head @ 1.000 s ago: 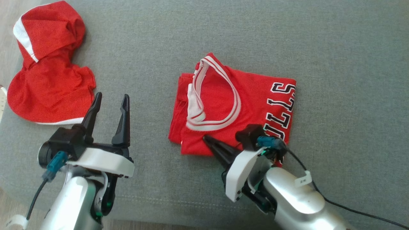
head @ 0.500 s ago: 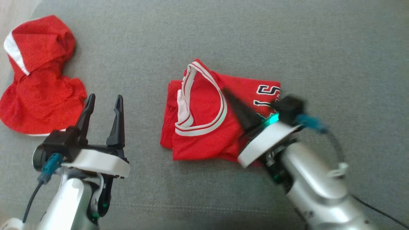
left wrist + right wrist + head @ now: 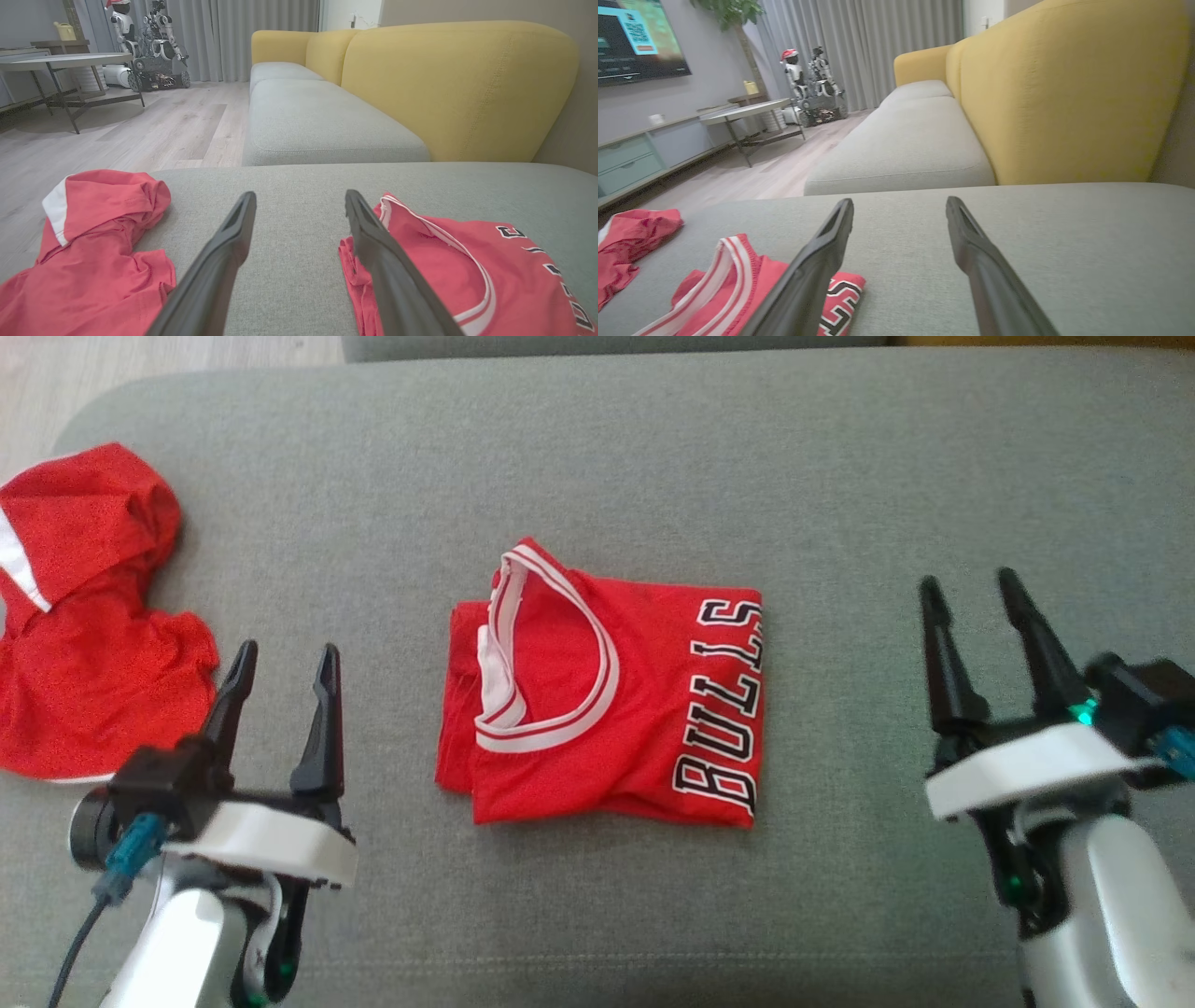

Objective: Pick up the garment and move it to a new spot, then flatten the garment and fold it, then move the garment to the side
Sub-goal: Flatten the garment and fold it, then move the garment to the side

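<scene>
The garment [image 3: 607, 700] is a red jersey with white-striped trim and black-and-white BULLS lettering. It lies folded into a rectangle in the middle of the grey cushion [image 3: 597, 457], and also shows as the garment [image 3: 448, 270] and the garment [image 3: 738, 289] in the wrist views. My left gripper [image 3: 283, 663] stands open to its left, with nothing between its fingers. Well to the right of the jersey, my right gripper [image 3: 967, 586] is open and empty too. Both grippers are apart from the cloth.
A second red garment [image 3: 84, 616] with white trim lies crumpled at the cushion's left end. Behind the cushion stand a yellow sofa back [image 3: 458, 88], another grey seat [image 3: 317, 121], wooden floor [image 3: 140, 126], a table [image 3: 65, 60] and a parked robot [image 3: 154, 51].
My right gripper has come off the jersey's near edge, swung out to the right and opened. The head camera has shifted, so the whole picture sits lower and to the left.
</scene>
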You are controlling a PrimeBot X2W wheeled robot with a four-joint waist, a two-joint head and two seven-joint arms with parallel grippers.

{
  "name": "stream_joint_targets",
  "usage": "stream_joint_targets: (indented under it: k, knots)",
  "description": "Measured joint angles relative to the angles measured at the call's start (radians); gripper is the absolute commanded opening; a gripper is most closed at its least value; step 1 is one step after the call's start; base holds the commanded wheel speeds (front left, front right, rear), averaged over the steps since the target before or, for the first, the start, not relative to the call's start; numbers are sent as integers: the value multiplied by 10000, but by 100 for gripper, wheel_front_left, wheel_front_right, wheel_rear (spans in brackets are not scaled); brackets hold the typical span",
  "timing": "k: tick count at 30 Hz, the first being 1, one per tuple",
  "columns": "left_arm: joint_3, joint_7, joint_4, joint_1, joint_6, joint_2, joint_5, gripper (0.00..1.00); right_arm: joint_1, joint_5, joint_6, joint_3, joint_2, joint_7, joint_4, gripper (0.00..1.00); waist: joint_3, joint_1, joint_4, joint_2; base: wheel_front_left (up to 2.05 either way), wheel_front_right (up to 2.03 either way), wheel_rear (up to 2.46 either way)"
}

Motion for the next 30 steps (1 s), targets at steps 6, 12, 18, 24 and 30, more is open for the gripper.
stream_joint_targets:
  k: [6, 12, 18, 24, 30]
  knots:
    - [-25, 115, -222, 507, 86, 102, 0, 100, 870, -313, 0, -583, 128, 514, -786, 100, -335, 0, -166, 0, 0, 0, 0]
    - [-138, 247, -267, 941, 174, 134, -4, 100, 1716, -437, 0, -742, 211, 878, -1152, 100, -827, 0, -213, 0, 0, 0, 0]
    - [-245, 337, -272, 1302, 267, 213, -13, 100, 2150, -451, 0, -706, 291, 1083, -1300, 100, -1203, 0, -244, 0, 0, 0, 0]
    - [-257, 504, -384, 1592, 412, 316, -13, 100, 2415, -529, 0, -692, 328, 1183, -1392, 100, -1485, 0, -257, 0, 0, 0, 0]
    - [-253, 569, -456, 1709, 541, 349, -17, 100, 2504, -610, 0, -692, 349, 1214, -1515, 100, -1638, 0, -249, 0, 0, 0, 0]
